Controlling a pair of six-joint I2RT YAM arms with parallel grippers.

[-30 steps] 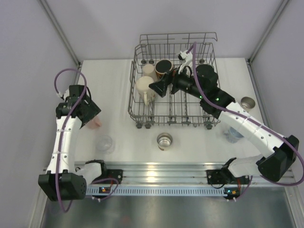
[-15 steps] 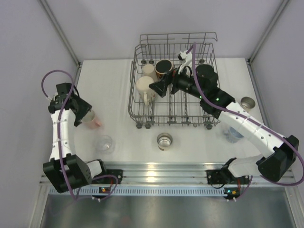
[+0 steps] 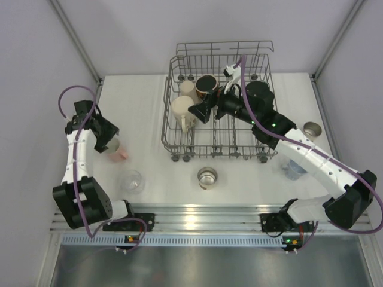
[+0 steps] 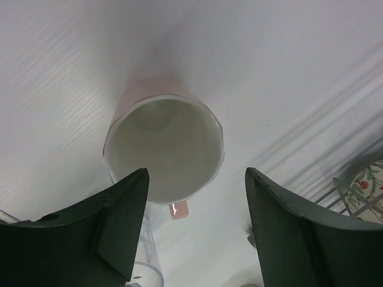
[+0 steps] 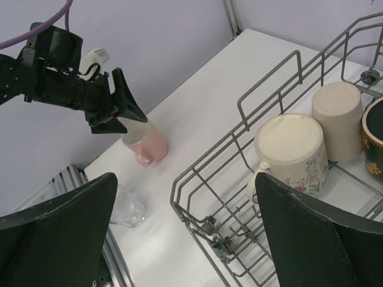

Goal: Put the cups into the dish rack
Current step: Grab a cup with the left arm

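The left claw [image 4: 196, 173] is hanging over the pink cup [image 4: 163, 149], which is sitting on the white table [image 3: 143, 107] well to the left of the dish rack [image 3: 221, 146], with its pale mouth facing up toward the claw and its small handle pointing to the near side. The claw's two dark fingers [image 4: 114, 221] are standing apart over the cup, the gap between them narrower than its rim. One finger is overlapping the rim's edge in the wrist view and the other is showing a clear gap, so the claw is gripping nothing, and whether the near finger is touching the cup cannot be told. The right claw [image 3: 202, 112] is reaching in over the middle of the rack, its fingers spread fully wide and holding nothing. Three cups are already sitting in the rack's left part: a cream mug with a printed pattern [image 5: 291, 149] resting upside down, a plain cream cup [image 5: 337, 119] upside down just behind it, and a dark mug with a tan rim standing beside that one at the far end. Other cups are waiting on the table: a clear cup [image 3: 131, 180] near the front edge in front of the pink one, a steel cup [image 3: 207, 177] just in front of the rack, a second steel cup [image 3: 312, 129] out to the right, and a clear bluish cup [image 3: 293, 169] showing partly from under the right arm.
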